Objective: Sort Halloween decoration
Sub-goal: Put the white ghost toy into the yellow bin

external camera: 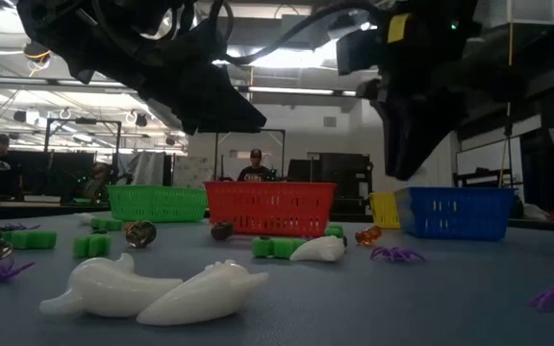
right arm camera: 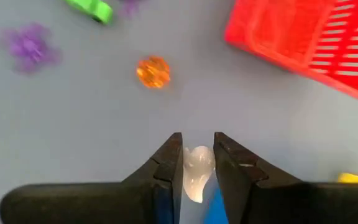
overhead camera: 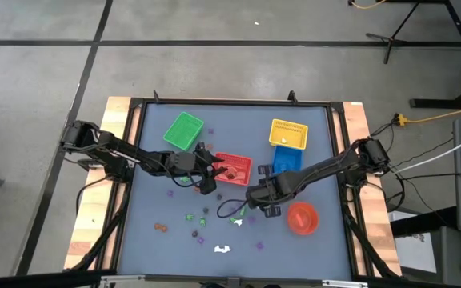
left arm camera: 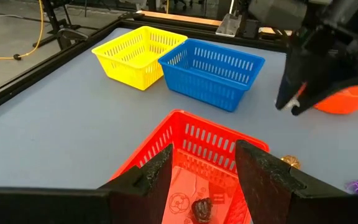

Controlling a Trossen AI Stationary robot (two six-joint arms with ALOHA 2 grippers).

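Observation:
Small trinkets lie scattered on the grey table: white ones point(external camera: 113, 288), green ones point(external camera: 277, 248), a purple spider point(external camera: 397, 255) and an orange one point(right arm camera: 152, 71). My right gripper point(right arm camera: 197, 140) hovers above the table near the red basket point(overhead camera: 232, 168), shut on a white trinket point(right arm camera: 197, 168). My left gripper point(left arm camera: 204, 152) hangs open over the red basket's point(left arm camera: 216, 143) left side, touching nothing. A dark trinket point(left arm camera: 201, 208) lies on the basket floor below it. My right gripper pinches the white trinket's upper part point(right arm camera: 199, 155) between its two fingers, coming from above and pointing down. The trinket is lifted clear of the table, and its lower end shows between the fingers.
The green basket point(overhead camera: 184, 130) sits at the far left, the yellow basket point(overhead camera: 288, 134) far right and the blue basket point(overhead camera: 286, 160) next to the red one. A round red bowl point(overhead camera: 301, 218) stands near my right gripper. People show in the room beyond.

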